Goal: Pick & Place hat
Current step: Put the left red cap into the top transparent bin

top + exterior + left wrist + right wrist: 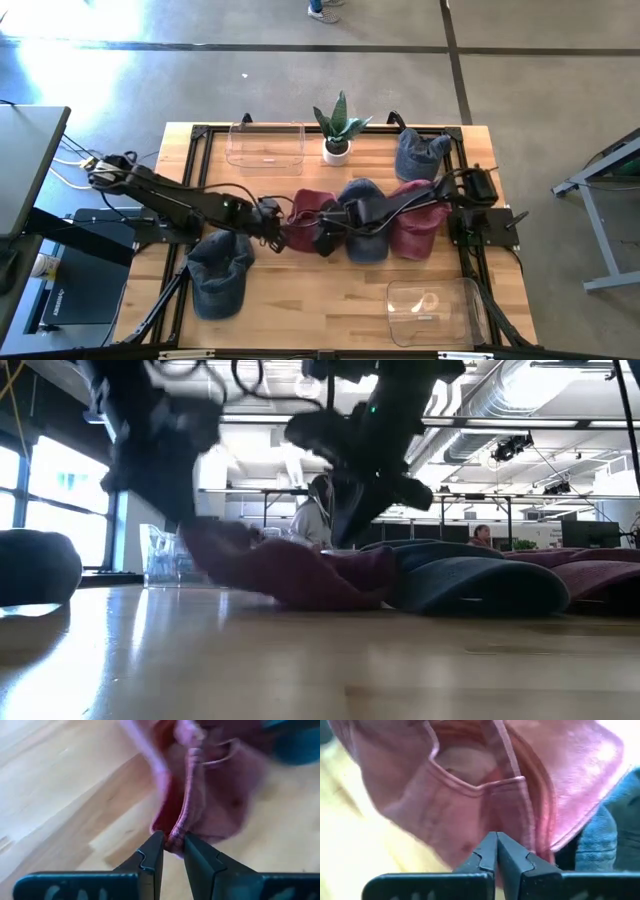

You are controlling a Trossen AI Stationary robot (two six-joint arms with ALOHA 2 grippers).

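Note:
A maroon hat (305, 212) lies on the wooden table between my two grippers; in the low view the maroon hat (290, 572) rests on the tabletop beside a blue hat (470, 582). My left gripper (278, 226) reaches in from the table's left and is shut on the hat's left edge. My right gripper (325, 241) comes from the table's right, across the blue hat (365, 232), and is shut on nothing, just over the maroon hat. The left wrist view shows my left gripper (174, 838), the right wrist view my right gripper (496, 836). My left gripper pinches the maroon hat's folded rim edge (178, 829) between its two fingers, coming from the table's left and slanting down. The rest of the hat lies slack on the table beyond the fingers. My right gripper has its fingers closed with no cloth between them, in front of the hat's open underside. The fingers come from the table's right, slanting down.
A second maroon hat (415, 225) lies right of the blue one, another blue hat (420, 152) at the far right and one (220, 272) at the near left. Clear bins stand at the far edge (265, 146) and near right (435, 305). A potted plant (337, 130) stands at the far edge.

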